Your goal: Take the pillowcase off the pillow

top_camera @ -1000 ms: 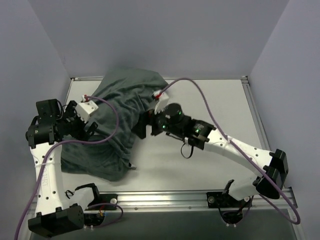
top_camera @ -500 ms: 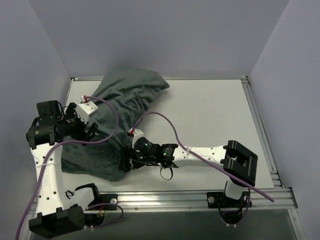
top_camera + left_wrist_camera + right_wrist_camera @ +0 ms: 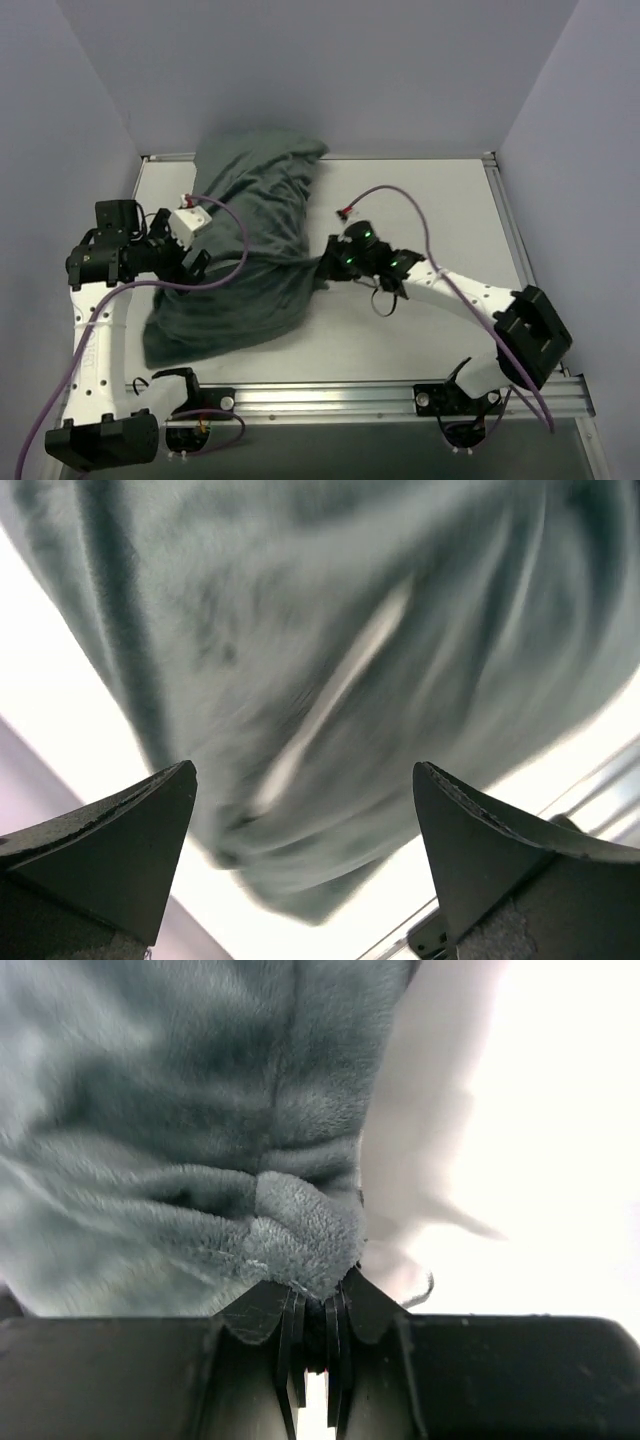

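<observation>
The pillowcase (image 3: 250,250) lies bunched on the left half of the table, showing its dark grey-green plush side and a narrow pale strip in the folds. The pillow is hidden; I cannot tell whether it is inside the bundle. My right gripper (image 3: 322,272) is at the bundle's right edge, shut on a pinched fold of the pillowcase (image 3: 300,1230), with the fabric gathered right at the closed tips of the gripper (image 3: 320,1295). My left gripper (image 3: 195,262) hovers over the left part of the pillowcase (image 3: 330,660). Its fingers (image 3: 150,820) stand wide apart with nothing between them, so the gripper (image 3: 303,770) is open.
The white table (image 3: 430,210) is bounded by grey walls at the back and sides and a metal rail (image 3: 330,395) along the front. Purple cables (image 3: 395,195) loop over both arms. The right arm's elbow (image 3: 530,335) sits near the front right corner.
My right gripper has swung from the bundle's front edge to its right side and shut on the fabric. The bundle has shifted and been drawn rightwards. The left gripper moved slightly right, still open.
</observation>
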Robot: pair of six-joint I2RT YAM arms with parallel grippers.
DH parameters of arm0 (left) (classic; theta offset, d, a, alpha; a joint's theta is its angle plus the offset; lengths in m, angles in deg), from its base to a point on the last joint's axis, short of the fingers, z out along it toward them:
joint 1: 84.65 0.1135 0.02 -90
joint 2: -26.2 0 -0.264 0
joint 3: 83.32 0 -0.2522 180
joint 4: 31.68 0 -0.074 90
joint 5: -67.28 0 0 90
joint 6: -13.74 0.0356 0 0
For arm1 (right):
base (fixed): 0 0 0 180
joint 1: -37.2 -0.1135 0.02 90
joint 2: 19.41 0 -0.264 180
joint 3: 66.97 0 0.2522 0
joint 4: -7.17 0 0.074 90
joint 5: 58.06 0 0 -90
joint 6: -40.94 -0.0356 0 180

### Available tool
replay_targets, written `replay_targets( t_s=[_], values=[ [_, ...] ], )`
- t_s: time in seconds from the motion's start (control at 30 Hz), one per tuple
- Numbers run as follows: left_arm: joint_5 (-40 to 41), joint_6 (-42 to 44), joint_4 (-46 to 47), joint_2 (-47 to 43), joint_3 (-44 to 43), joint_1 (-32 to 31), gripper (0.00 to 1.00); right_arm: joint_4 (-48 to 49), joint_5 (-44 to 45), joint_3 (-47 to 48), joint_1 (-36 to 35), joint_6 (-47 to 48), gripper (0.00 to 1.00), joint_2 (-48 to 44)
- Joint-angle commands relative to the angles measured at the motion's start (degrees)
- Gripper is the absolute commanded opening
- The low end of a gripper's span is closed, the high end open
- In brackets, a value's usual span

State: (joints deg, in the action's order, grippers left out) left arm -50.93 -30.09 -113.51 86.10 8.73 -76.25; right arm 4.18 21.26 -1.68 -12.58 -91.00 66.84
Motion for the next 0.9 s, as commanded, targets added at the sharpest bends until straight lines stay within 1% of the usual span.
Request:
replay_targets(
  t_s=[0.0, 0.03, 0.07, 0.1, 0.13, 0.17, 0.2, 0.23, 0.27, 0.33, 0.37, 0.43, 0.53, 0.63, 0.67, 0.73, 0.77, 0.8, 0.87],
  values=[
    [0.42, -4.59, -1.28, 0.39, -2.97, -6.45, 1.00, -10.47, 0.59, 1.99, 16.75, 10.70, 0.00, -8.56],
    [1.56, -7.82, 0.82, 0.39, -3.76, -11.52, 0.99, -12.76, -0.13, 4.87, 19.95, 13.34, 0.00, -9.09],
    [3.32, -9.51, 1.79, 0.66, -4.20, -13.83, 1.00, -15.40, -0.66, 6.73, 22.42, 18.85, 0.00, -8.83],
    [4.12, -11.00, 2.85, 1.01, -4.73, -16.12, 1.00, -16.73, -0.83, 8.92, 25.75, 21.34, 0.00, -8.22],
    [5.08, -14.15, 4.77, 2.23, -5.25, -20.92, 0.99, -18.05, -0.84, 11.38, 26.65, 23.54, 0.00, -6.04],
    [6.05, -15.57, 5.49, 3.11, -6.48, -23.23, 1.00, -19.10, -0.92, 16.19, 27.36, 25.48, 0.00, -4.62],
    [6.23, -16.46, 6.02, 4.16, -7.10, -24.65, 0.99, -20.85, -1.10, 18.32, 28.50, 28.37, 0.00, -3.22],
    [5.62, -18.12, 6.72, 6.70, -7.80, -25.88, 1.00, -21.65, -1.45, 20.35, 29.03, 29.18, 0.00, -0.42],
    [5.36, -19.27, 7.25, 8.11, -8.68, -26.24, 0.99, -22.79, -1.80, 23.59, 29.65, 29.62, 0.00, 1.09],
    [7.27, -21.12, 8.13, 12.06, -11.49, -27.91, 1.00, -23.42, -2.85, 25.81, 30.88, 29.28, 0.00, 4.25],
    [8.25, -21.38, 8.31, 13.21, -12.46, -30.61, 0.99, -23.51, -4.16, 26.77, 30.97, 29.02, 0.00, 4.88],
    [12.01, -22.70, 9.27, 16.72, -15.71, -33.44, 0.94, -22.64, -5.75, 26.35, 31.06, 27.62, 0.00, 5.50],
    [14.14, -26.55, 11.82, 21.73, -19.67, -36.17, 0.94, -19.30, -9.71, 23.45, 30.97, 25.16, 0.00, 5.50],
    [14.58, -27.98, 14.62, 25.86, -20.55, -38.45, 0.94, -18.50, -9.19, 23.00, 31.15, 24.62, 0.00, 6.63],
    [16.06, -27.81, 15.42, 26.67, -20.20, -39.51, 0.94, -18.76, -8.58, 23.18, 31.58, 24.62, 0.00, 6.99],
    [17.65, -26.93, 17.87, 27.90, -18.72, -43.18, 0.94, -19.20, -7.96, 24.14, 32.37, 24.53, 0.01, 7.95],
    [18.27, -26.92, 18.58, 28.25, -18.45, -44.17, 0.94, -20.51, -7.61, 24.76, 33.16, 24.53, 0.20, 8.22],
    [17.49, -27.01, 19.81, 28.43, -18.36, -44.87, 0.94, -21.48, -7.00, 25.54, 33.43, 24.70, 0.33, 8.31],
    [14.34, -28.24, 20.52, 29.66, -19.31, -45.58, 0.94, -25.59, -2.09, 28.35, 33.69, 24.71, 0.60, 8.58]
  ],
)
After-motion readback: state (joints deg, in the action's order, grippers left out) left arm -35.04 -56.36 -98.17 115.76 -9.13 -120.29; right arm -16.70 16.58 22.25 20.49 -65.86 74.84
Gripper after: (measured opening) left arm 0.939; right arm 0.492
